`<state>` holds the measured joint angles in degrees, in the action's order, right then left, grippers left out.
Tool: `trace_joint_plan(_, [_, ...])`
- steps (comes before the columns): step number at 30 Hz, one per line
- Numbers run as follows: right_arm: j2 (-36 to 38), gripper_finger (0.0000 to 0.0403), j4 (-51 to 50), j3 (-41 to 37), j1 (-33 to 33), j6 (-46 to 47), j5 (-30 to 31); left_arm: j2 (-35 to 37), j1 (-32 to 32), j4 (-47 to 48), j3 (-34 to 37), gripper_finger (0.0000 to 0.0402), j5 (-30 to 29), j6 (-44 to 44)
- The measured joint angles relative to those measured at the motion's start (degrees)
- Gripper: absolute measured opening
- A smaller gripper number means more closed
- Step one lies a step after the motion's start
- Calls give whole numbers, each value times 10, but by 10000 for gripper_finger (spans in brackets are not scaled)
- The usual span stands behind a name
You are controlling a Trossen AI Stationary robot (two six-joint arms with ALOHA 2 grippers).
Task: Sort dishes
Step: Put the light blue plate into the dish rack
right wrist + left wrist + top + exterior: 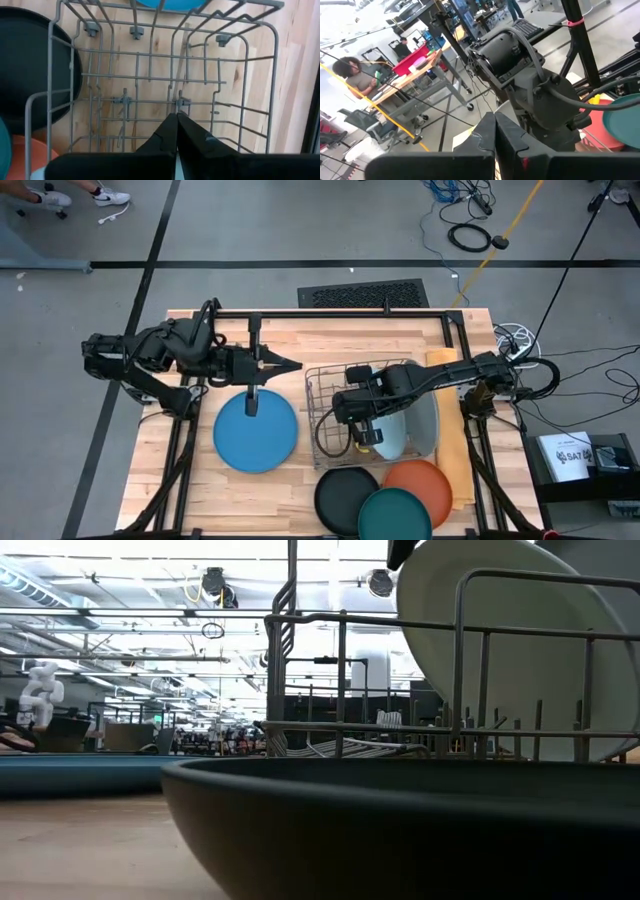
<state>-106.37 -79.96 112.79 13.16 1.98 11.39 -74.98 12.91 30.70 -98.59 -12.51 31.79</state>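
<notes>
A medium blue plate (255, 432) lies flat on the table, left of the wire rack (330, 435). A pale blue plate (395, 435) and a grey plate (428, 425) stand on edge in the rack's right half, leaning. A black plate (340, 495), an orange plate (425, 480) and a dark teal plate (395, 517) lie near the front edge, the teal one overlapping the other two. My right gripper (176, 122) is shut and empty, pointing down over the rack's empty left half. My left gripper (290, 365) is shut and empty, held above the table beyond the medium blue plate.
A yellow cloth (450, 445) lies under the rack's right side. A black frame bar (330, 315) runs along the table's far side. The black plate's rim (400, 830) fills the front of the low view. Bare wood shows to the left of the medium blue plate (170, 470).
</notes>
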Motion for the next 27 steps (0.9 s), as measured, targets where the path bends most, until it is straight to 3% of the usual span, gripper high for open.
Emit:
trace_joint_plan(12, [3,0,-102,63,5,38,50,0,0,-1,0,0,0,0])
trace_joint_plan(23, [18,0,-94,70,9,14,48,0,0,0,0,0,0,-2])
trace_joint_plan(27, [10,0,-81,70,8,-10,21,0,0,-1,0,0,0,-2])
